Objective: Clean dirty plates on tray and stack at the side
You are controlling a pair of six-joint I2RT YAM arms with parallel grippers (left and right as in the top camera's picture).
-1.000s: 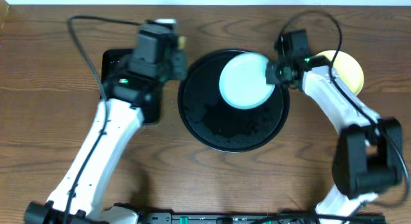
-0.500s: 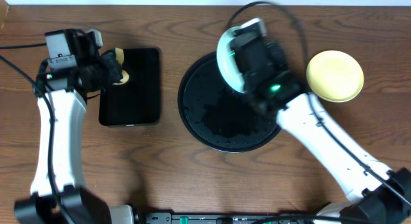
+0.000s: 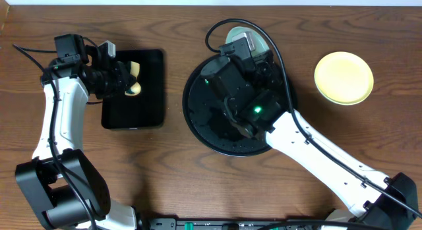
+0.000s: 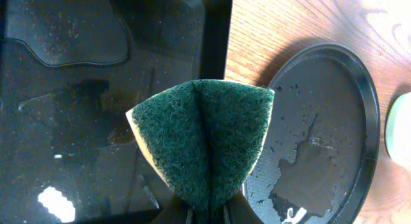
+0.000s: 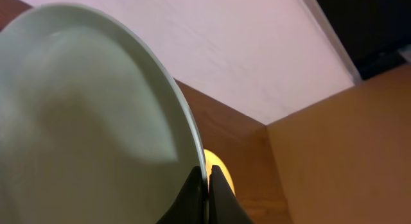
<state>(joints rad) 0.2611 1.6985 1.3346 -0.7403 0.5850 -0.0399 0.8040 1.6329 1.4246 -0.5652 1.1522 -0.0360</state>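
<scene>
The round black tray sits near the middle of the wood-grain counter, its glossy floor wet with scattered droplets and a smear of water. The right hand is above the far rim of this tray, clamped tight on the edge of a pale blue plate. The wrist view shows its two fingers pinching the rim, with the plate tipped steeply up on edge rather than lying flat. From overhead, only a pale sliver of that plate shows past the arm, over the tray's far edge and lifted off its floor. The pale yellow plate lies flat on the bare counter to the right of the tray, near its far side and apart from its rim. To the left of the tray, with a strip of counter between, lies a smaller rectangular black tray, also wet and glossy. The left hand hangs over that rectangular tray, closed on a sponge. The squeeze folds the sponge into a wedge, with the green scouring face outward and pale yellow foam showing along one edge. The sponge is above the part of the rectangular tray nearer the round tray. It does not touch the wet surface below.
</scene>
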